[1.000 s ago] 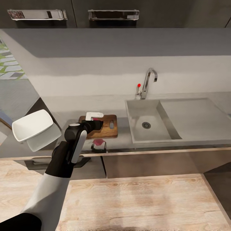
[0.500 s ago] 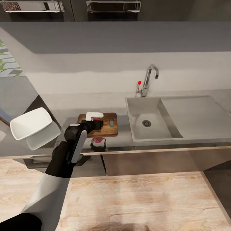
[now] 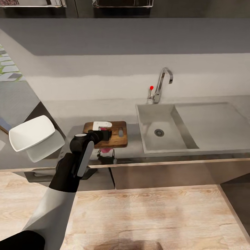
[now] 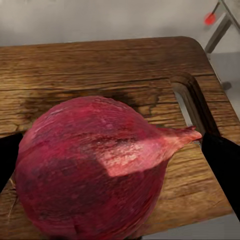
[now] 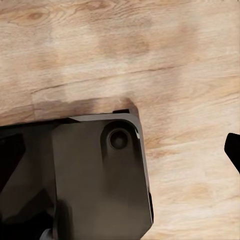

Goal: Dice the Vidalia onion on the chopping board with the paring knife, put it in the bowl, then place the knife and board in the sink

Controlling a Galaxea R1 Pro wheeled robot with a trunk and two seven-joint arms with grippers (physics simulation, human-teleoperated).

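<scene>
Head view: the left gripper (image 3: 103, 134) holds the onion (image 3: 105, 129) over the chopping board (image 3: 116, 134), which lies on the worktop (image 3: 132, 152) just beside the sink (image 3: 163, 130); the bowl (image 3: 31, 133) sits well to the left of the board. Left wrist view: fingers (image 4: 222, 162) pinch the red onion (image 4: 95, 165) above the board (image 4: 100, 70). Right wrist view: wooden floor (image 5: 150, 45); the right gripper's state cannot be told.

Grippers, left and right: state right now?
Left gripper: shut on the dark red round onion, over the brown wooden chopping board.
Right gripper: cannot be told; one dark fingertip shows over pale wood floor.
</scene>
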